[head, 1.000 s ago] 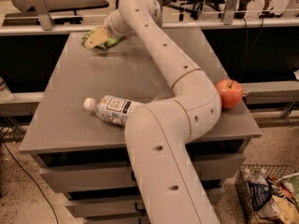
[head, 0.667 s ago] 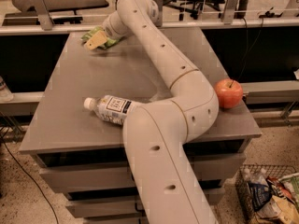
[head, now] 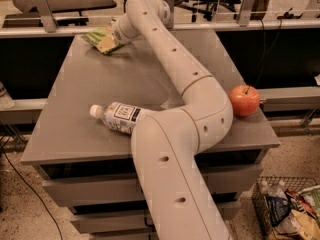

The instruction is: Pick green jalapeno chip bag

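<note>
The green jalapeno chip bag (head: 98,36) is a crinkly bright-green bag at the far left corner of the grey table (head: 75,114). My arm reaches across the table to it. My gripper (head: 114,39) is at the bag's right end and closing on it. The bag is tilted and still resting on the tabletop. The wrist hides most of the fingers.
A clear water bottle (head: 120,117) with a white label lies on its side near the table's front, against my arm. A red apple (head: 245,100) sits at the right edge. A wire basket (head: 290,209) of packets stands on the floor at lower right. A rail runs behind the table.
The gripper has moved slightly down and begun to close, and the green bag has tilted. The bottle and the apple have not moved.
</note>
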`<move>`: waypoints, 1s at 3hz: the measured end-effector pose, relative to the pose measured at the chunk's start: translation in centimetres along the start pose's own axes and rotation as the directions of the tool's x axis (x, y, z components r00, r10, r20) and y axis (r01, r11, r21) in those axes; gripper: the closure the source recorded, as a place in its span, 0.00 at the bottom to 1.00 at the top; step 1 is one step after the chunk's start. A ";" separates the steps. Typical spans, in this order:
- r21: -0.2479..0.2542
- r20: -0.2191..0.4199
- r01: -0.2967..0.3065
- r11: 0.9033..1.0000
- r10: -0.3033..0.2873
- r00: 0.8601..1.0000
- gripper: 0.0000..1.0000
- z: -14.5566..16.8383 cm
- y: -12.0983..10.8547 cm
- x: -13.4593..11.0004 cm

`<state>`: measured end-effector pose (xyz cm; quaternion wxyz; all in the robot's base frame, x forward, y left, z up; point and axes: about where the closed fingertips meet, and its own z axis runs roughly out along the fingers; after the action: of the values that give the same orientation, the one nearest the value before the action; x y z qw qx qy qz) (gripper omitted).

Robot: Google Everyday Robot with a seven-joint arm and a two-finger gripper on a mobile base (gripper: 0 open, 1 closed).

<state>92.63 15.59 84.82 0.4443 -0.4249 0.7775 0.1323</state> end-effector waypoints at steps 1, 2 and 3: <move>0.011 0.001 0.002 1.000 -0.002 1.000 0.71 -1.1 -0.8 0.1; 0.020 0.036 0.024 1.000 -0.025 0.999 0.95 -3.5 -1.6 -1.4; 0.031 0.085 0.070 0.997 -0.072 0.994 1.00 -7.4 -2.2 -3.7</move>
<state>90.98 11.94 92.39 0.4879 -0.4399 0.7437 0.1237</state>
